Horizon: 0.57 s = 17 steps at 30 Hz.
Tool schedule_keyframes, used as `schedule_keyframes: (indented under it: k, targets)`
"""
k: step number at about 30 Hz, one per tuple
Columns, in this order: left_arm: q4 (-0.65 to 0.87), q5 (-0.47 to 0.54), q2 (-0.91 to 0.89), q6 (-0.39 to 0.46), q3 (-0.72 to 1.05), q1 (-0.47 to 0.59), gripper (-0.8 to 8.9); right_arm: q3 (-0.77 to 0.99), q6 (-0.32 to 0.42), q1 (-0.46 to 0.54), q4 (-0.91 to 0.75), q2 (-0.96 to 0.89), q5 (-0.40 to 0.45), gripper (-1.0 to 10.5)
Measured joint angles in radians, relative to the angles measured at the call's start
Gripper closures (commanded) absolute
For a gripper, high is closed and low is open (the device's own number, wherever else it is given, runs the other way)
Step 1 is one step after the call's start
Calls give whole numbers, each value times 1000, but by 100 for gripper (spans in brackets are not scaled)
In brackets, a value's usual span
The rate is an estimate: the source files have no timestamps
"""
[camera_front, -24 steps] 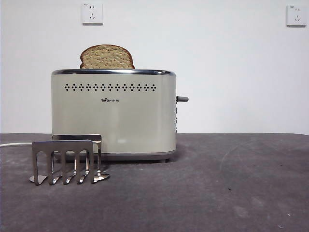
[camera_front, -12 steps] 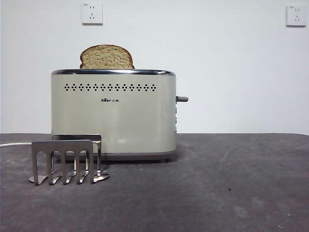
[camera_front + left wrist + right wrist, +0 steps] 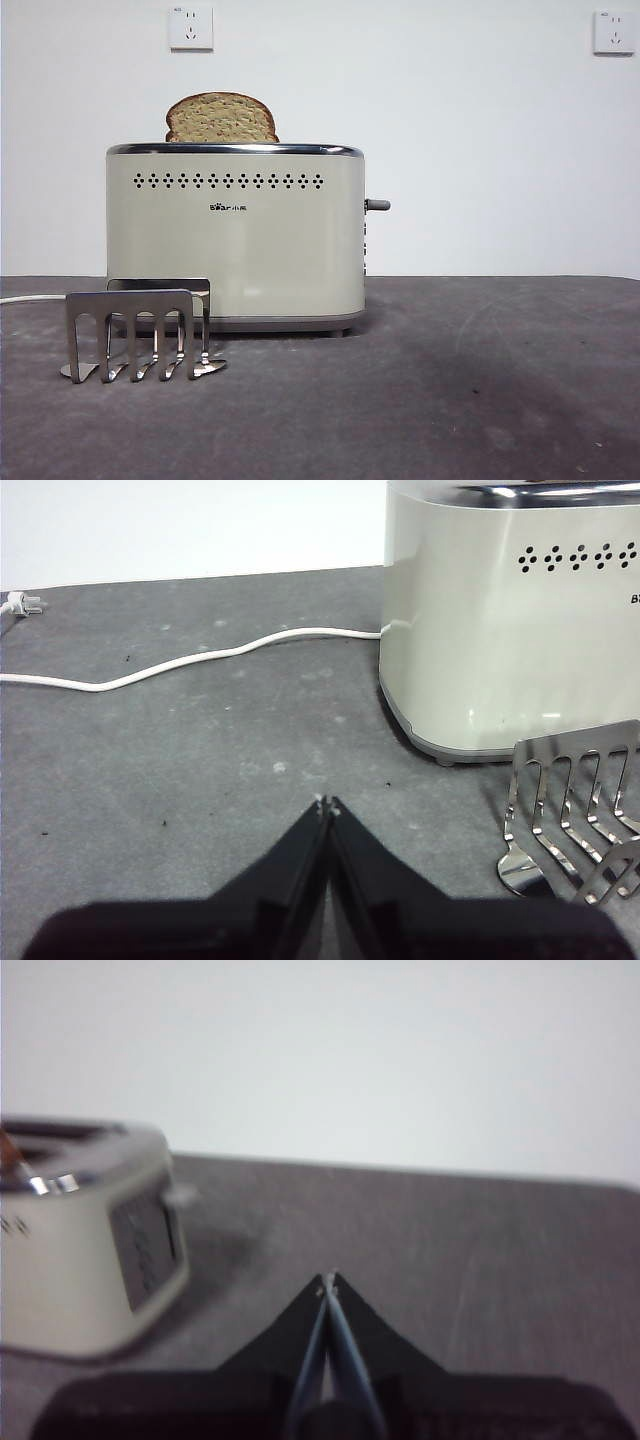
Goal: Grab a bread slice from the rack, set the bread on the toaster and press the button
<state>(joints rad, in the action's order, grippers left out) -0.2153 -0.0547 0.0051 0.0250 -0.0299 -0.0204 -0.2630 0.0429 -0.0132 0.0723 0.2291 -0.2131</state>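
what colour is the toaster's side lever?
Grey. The lever juts from the cream-beige toaster; it shows best in the front view.

You see the slice of bread (image 3: 221, 118) upright in the toaster (image 3: 235, 240); the rack (image 3: 140, 335) (steel, empty) stands in front.

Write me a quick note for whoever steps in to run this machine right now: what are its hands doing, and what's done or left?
Left hand: shut, empty, low over the table near the rack.
Right hand: shut, empty, off the toaster's lever end.
Slice of bread: standing in the toaster, top poking out.
Rack: holds no bread.
Done: bread loaded.
Left: press the lever, which looks not yet pressed.
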Motion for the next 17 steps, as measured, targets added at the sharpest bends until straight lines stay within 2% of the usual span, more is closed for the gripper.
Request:
schedule_keyframes:
  k: [8,17]
  targets:
    - [0,0,0,0,0,0,817,198,-29,0,1,-156,32,946]
    - [0,0,0,0,0,0,817,248,-80,0,53,-208,34,946]
